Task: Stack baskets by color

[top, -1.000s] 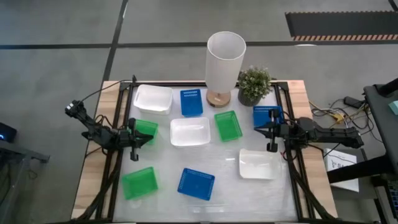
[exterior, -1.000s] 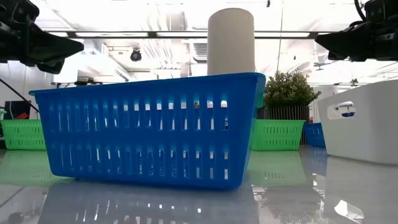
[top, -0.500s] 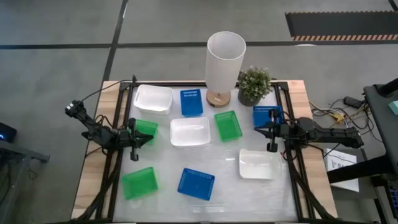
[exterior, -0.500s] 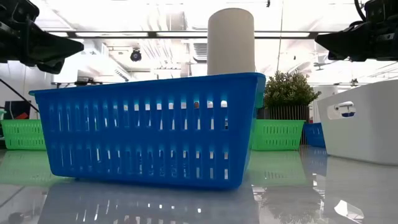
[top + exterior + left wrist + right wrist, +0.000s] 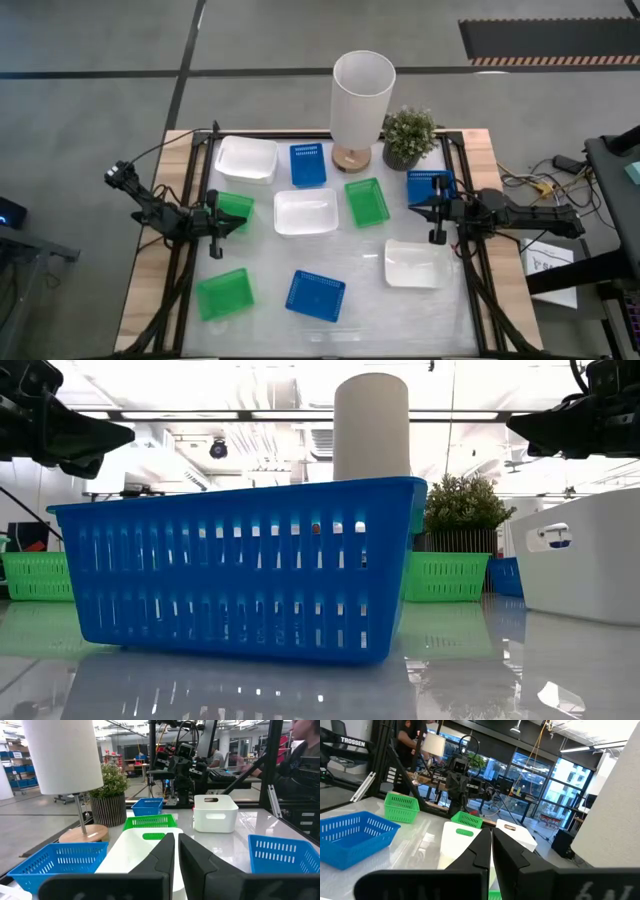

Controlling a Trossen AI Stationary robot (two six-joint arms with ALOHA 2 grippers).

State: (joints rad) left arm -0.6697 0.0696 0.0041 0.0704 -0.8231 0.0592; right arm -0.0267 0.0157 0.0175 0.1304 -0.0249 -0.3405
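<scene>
Nine baskets lie scattered singly across the table, none stacked: white baskets at the back left, centre and front right; blue baskets beside the lamp, by the right edge and at the front; green baskets at left, front left and mid-right. The left gripper and right gripper hover at opposite edges, fingers pinched together, holding nothing. Sorting seems not yet begun; the next move calls for opening a gripper over a basket rim.

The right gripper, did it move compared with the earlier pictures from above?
No. In the high view the right gripper sits just below the blue basket by the table's right edge, exactly as before, and it is shut.
</scene>
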